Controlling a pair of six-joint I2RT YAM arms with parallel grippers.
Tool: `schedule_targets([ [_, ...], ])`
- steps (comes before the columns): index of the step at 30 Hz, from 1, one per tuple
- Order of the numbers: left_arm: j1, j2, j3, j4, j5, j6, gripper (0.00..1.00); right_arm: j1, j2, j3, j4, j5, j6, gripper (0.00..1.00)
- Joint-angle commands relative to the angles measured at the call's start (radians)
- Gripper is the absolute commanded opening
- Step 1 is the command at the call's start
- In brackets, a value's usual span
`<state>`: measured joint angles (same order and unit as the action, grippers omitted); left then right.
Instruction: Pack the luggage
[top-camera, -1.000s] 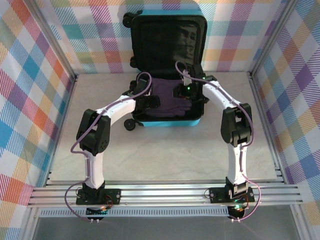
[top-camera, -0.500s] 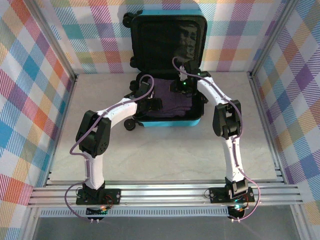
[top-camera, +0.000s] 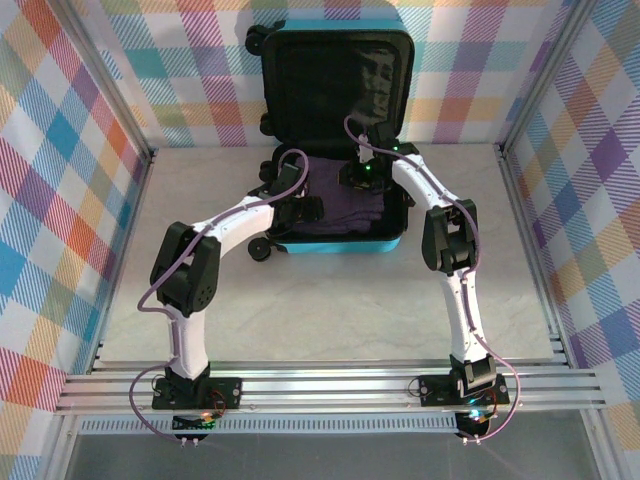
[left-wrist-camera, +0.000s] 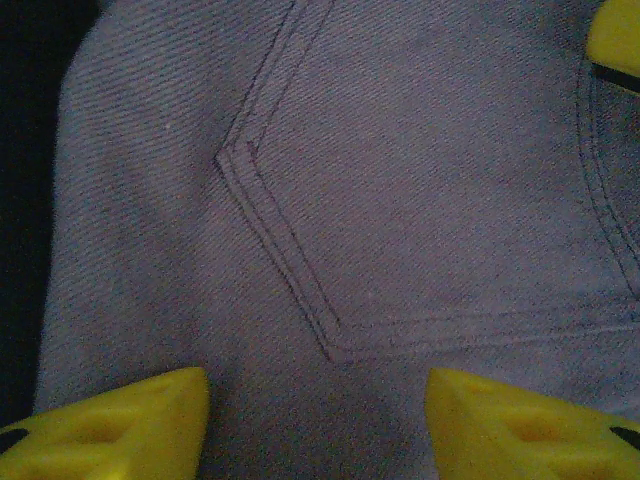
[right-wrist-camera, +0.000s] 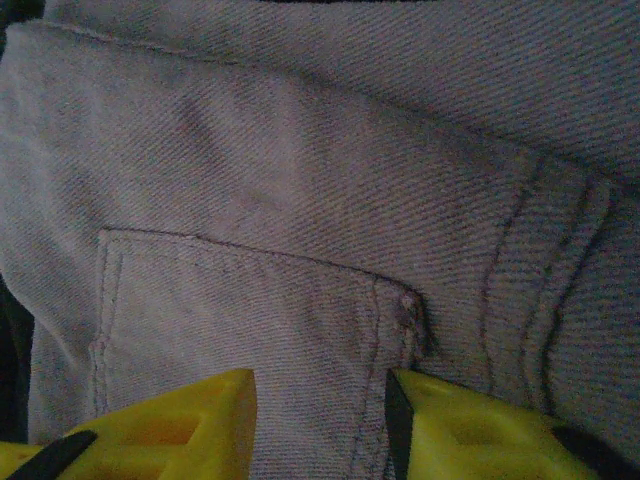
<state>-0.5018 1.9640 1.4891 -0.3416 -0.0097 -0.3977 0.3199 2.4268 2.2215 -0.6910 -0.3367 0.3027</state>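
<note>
Luggage (top-camera: 340, 243): lid up; lining mark (top-camera: 375, 68) unreadable.
My left gripper (left-wrist-camera: 315, 410): half open over grey-purple jeans (left-wrist-camera: 400, 200), empty.
My right gripper (right-wrist-camera: 320, 420): narrower gap, empty.

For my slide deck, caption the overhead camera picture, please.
Both arms reach into the open turquoise luggage, left hand and right hand over the folded grey-purple garment inside.

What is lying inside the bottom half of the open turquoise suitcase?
A folded grey-purple garment lies in the luggage, with the left gripper and right gripper over it. Anything beneath the garment is covered.
</note>
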Motion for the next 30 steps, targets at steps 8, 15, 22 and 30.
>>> schedule_targets([
  [8, -0.008, -0.2, 0.038, -0.097, -0.066, 0.062, 0.6, -0.013, -0.218, -0.088, 0.061, 0.024, -0.016, 0.44],
  [15, -0.001, -0.267, -0.04, -0.116, -0.149, 0.059, 0.6, -0.025, -0.324, -0.166, 0.053, 0.088, -0.024, 0.48],
  [22, 0.0, -0.303, -0.09, -0.124, -0.168, 0.058, 0.6, -0.15, -0.461, -0.417, 0.153, 0.075, 0.038, 0.5],
  [30, 0.01, -0.341, -0.105, -0.16, -0.26, 0.054, 0.6, -0.295, -0.5, -0.616, 0.213, 0.008, 0.077, 0.57],
])
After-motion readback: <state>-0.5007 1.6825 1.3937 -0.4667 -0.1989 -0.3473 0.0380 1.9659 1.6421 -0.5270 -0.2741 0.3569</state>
